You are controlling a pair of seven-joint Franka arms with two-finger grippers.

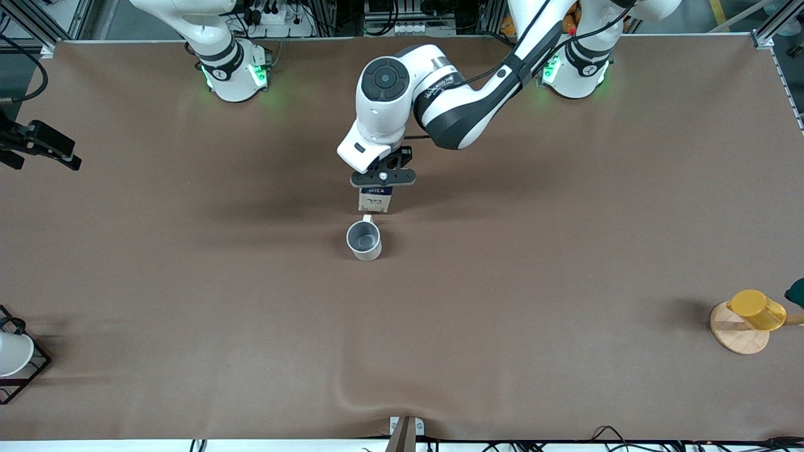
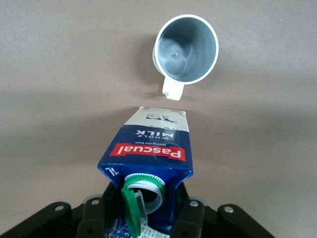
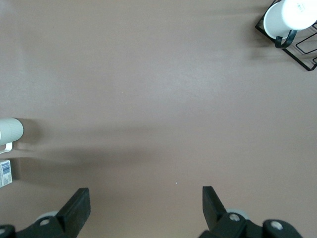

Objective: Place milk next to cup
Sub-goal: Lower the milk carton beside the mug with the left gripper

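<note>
The left gripper [image 1: 382,178] had its fingers closed on the milk [image 1: 375,199], which seemed to stand on the table [image 1: 565,263] just beside the cup [image 1: 363,239], farther from the front camera. The right gripper [image 3: 146,206] waited, fingers spread wide and empty

Matt brown cloth covers the table [image 1: 565,251]. The milk [image 2: 148,148] carton is glossy printed card; the cup [image 2: 185,47] is smooth glazed ceramic.
</note>
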